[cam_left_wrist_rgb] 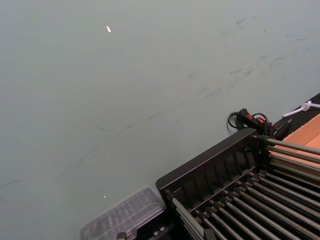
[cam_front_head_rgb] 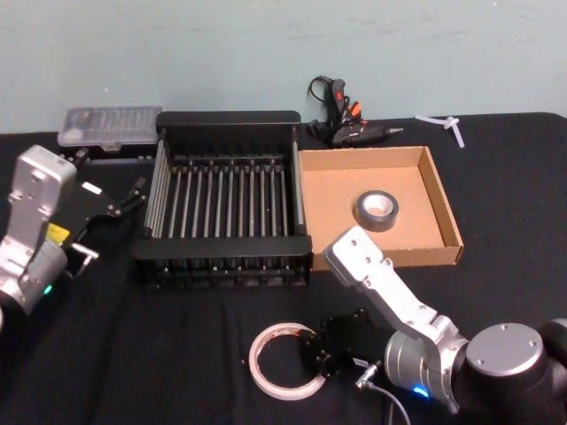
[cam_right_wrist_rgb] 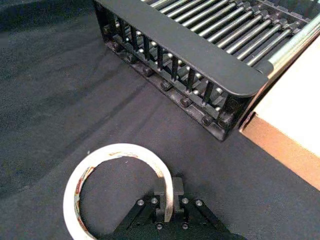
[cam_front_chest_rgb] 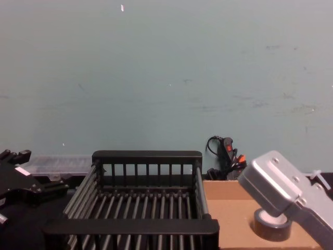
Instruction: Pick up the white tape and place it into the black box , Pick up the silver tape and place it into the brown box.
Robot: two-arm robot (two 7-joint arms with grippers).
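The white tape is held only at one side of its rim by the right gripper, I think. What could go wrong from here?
1. The right gripper pinches only the thin wall of the white tape, so the roll may tilt or slip when lifted.
2. The near rim of the black box stands in the path; a low carry might catch it.
3. The brown box sits right beside it, so a drop too far right could land there with the silver tape.

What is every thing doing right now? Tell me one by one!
white tape: lying flat on the table, its rim pinched by the right claw.
right claw: shut on the white tape's rim.
silver tape: lying flat in the brown box.
brown box: open, holding the silver tape.
black box: open, nothing in it.
left claw: open, beside the black box, holding nothing.
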